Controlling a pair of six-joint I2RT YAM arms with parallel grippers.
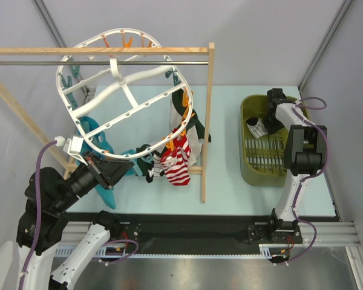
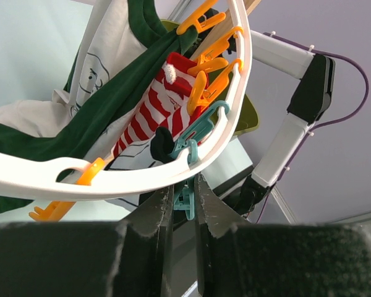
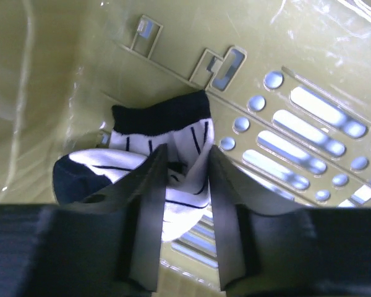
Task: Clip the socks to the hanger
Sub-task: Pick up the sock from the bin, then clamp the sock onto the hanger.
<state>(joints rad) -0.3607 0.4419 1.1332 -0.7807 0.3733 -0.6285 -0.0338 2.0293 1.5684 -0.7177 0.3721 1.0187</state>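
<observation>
Pinching a white sock [image 3: 195,133] with thin black stripes, black cuff and toe, right claw [image 3: 185,151] has jaws narrowed on bunched fabric, low in the olive basket [image 3: 62,62] at far right, slotted floor just beside. Left claw [image 2: 184,180] clamps the white hanger [image 2: 111,180] rim at a teal clip [image 2: 185,203], near left. Red-and-white sock [image 2: 147,117] hangs clipped beside a green-white garment [image 2: 99,105]; wooden rack post [image 1: 209,121] close on the right.

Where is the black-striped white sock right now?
The sock lies in the olive basket at the top view's far right, between the right gripper's fingers.
</observation>
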